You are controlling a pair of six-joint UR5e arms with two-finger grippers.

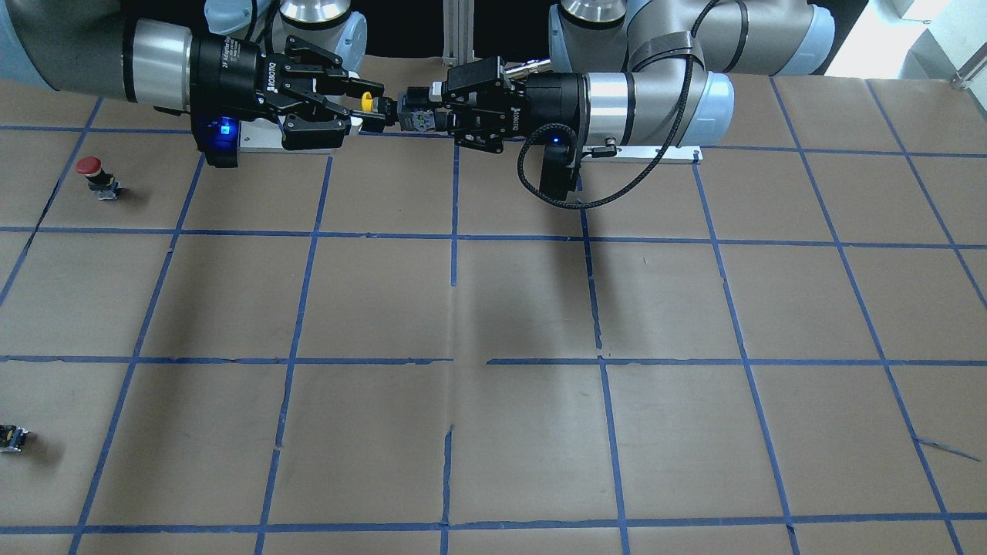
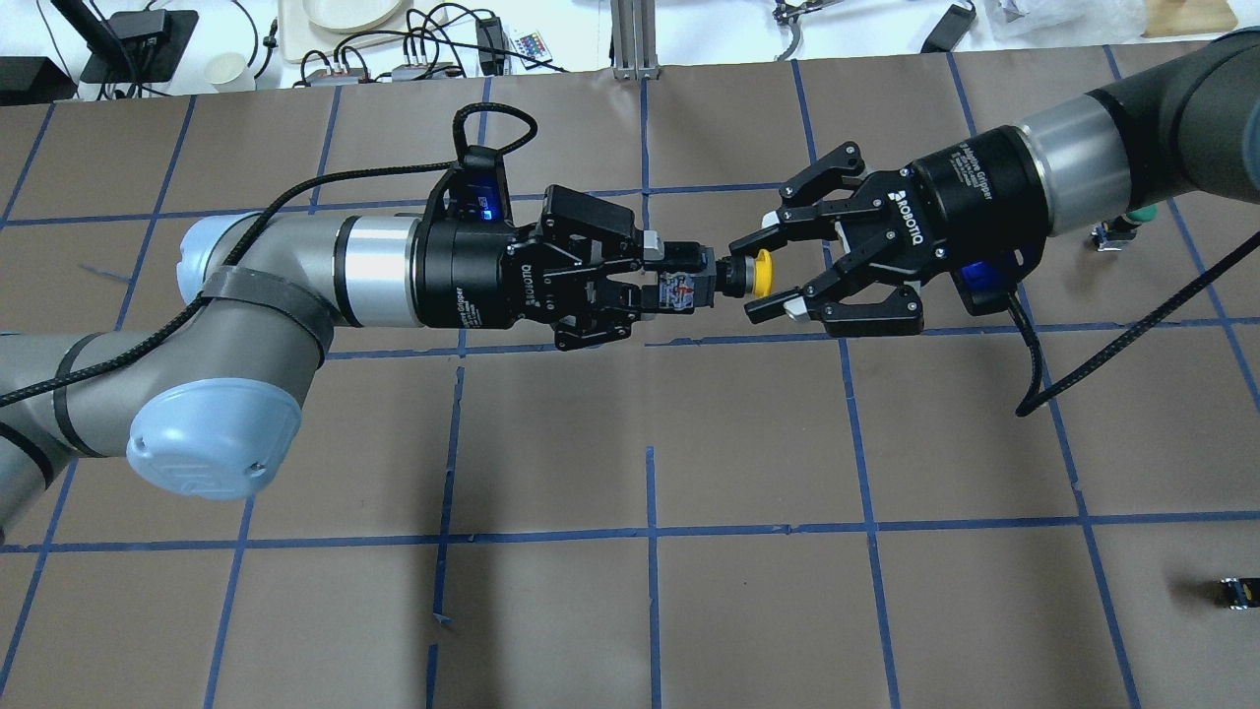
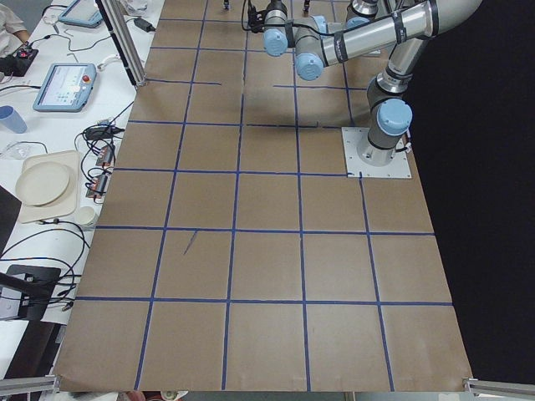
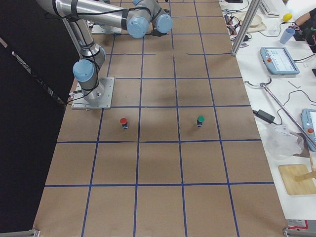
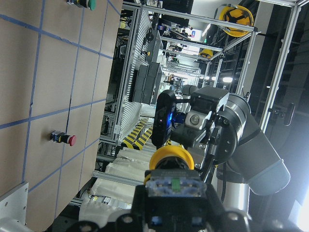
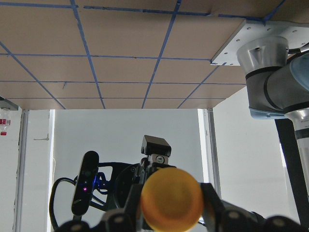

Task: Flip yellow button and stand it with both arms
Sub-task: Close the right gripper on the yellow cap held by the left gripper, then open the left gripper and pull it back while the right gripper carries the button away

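Note:
The yellow button [image 2: 760, 276] is held in the air, lying horizontally above the table's middle. My left gripper [image 2: 655, 271] is shut on its black-and-grey body [image 2: 687, 287], with the yellow cap pointing at the right arm. My right gripper [image 2: 756, 278] is open, its fingers on either side of the cap and apart from it. In the front-facing view the cap [image 1: 368, 100] shows between the right gripper [image 1: 362, 104] and the left gripper [image 1: 432, 116]. The left wrist view shows the cap [image 5: 171, 157] from behind; the right wrist view shows it [image 6: 171, 198] head-on.
A red-capped button [image 1: 99, 177] stands on the table on my right side. A green-capped button [image 2: 1122, 225] stands behind the right arm. Brown paper with a blue tape grid [image 2: 650, 532] covers the table.

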